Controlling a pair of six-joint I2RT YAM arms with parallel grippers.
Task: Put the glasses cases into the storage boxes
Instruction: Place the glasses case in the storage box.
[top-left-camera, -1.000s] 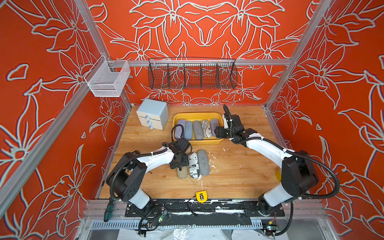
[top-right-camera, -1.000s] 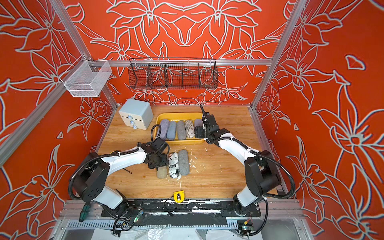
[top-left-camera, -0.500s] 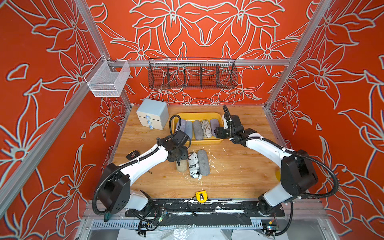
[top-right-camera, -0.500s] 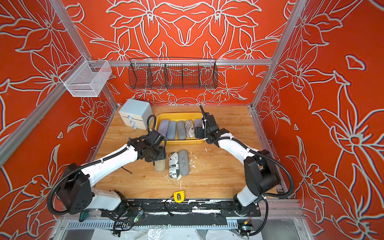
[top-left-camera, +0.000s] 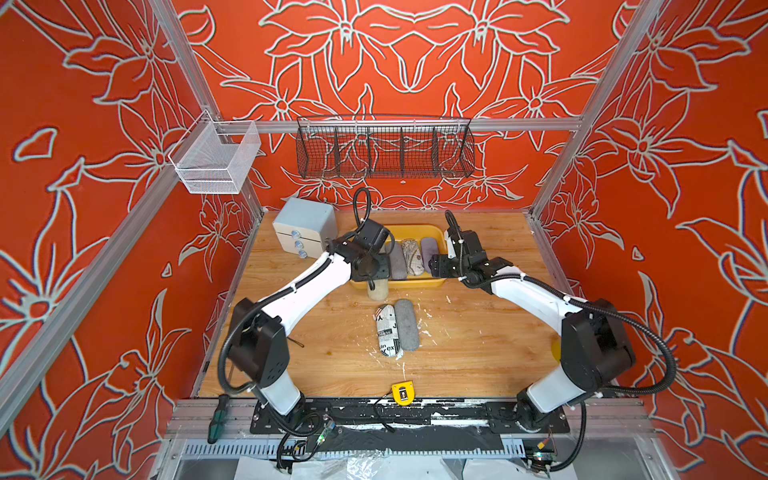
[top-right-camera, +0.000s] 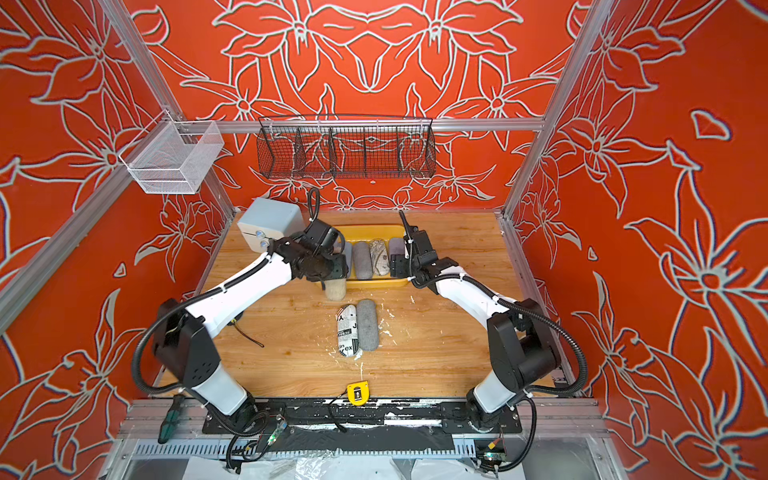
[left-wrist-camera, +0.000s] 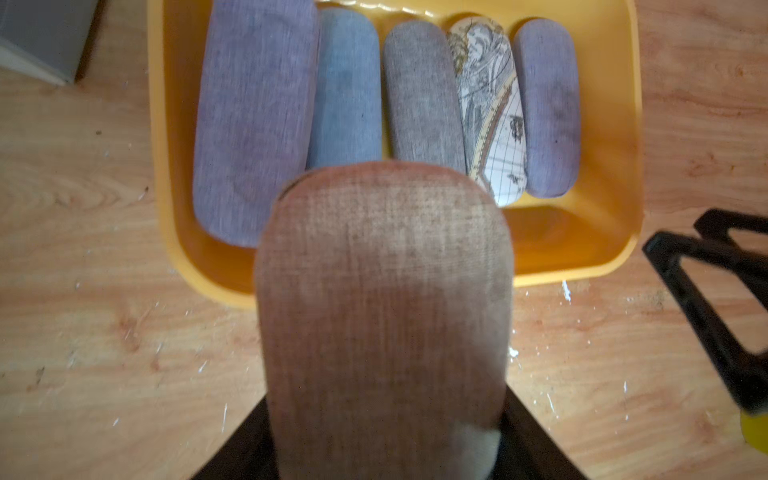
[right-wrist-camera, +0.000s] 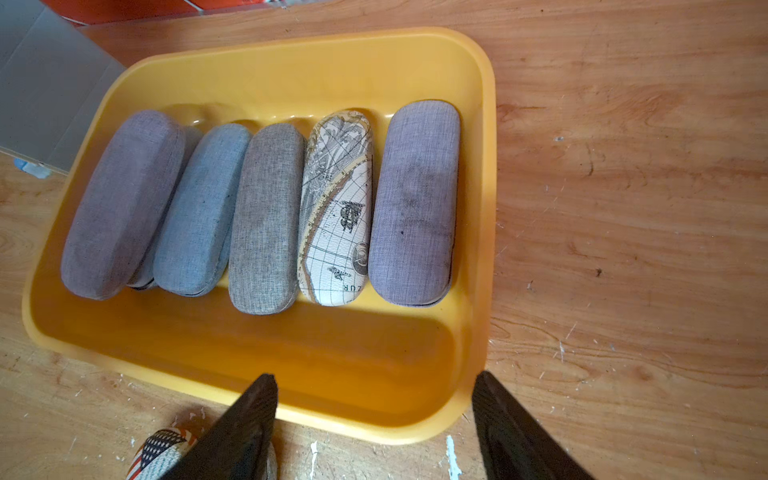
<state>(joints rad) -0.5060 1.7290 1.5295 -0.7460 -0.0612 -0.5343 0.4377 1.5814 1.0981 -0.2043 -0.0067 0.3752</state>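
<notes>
Already the yellow tray (top-left-camera: 415, 228) holds most of the load. In the right wrist view five cases lie side by side inside it: a lavender case (right-wrist-camera: 120, 203) at the tray's left end, then a light blue case (right-wrist-camera: 199, 208), a grey case (right-wrist-camera: 266, 216), the map-printed case (right-wrist-camera: 336, 208) and a second lavender case (right-wrist-camera: 415, 199) at the tray's right end. A sliver of something shows under the left lavender one, perhaps a sixth case, though too little shows to be sure.

The left gripper (top-left-camera: 374, 283) is clamped on a tan case (top-left-camera: 377, 293), which hangs roughly level just outside the tray's near wall, by its left corner; whether it touches the wooden table (top-left-camera: 478, 332) cannot be told. The right gripper (right-wrist-camera: 374, 378) hovers over the tray's near right corner with its jaws wide apart and nothing between them.

Two cases lie outside, a little way from the tray on the robot's side: the newsprint case (top-left-camera: 385, 330) and a grey fabric case (top-left-camera: 406, 325), touching along their long sides.

So the job looks well past half: the tan case has to go over the near wall, into the bare strip of floor along it or onto the row, and two more picks remain after that.
</notes>
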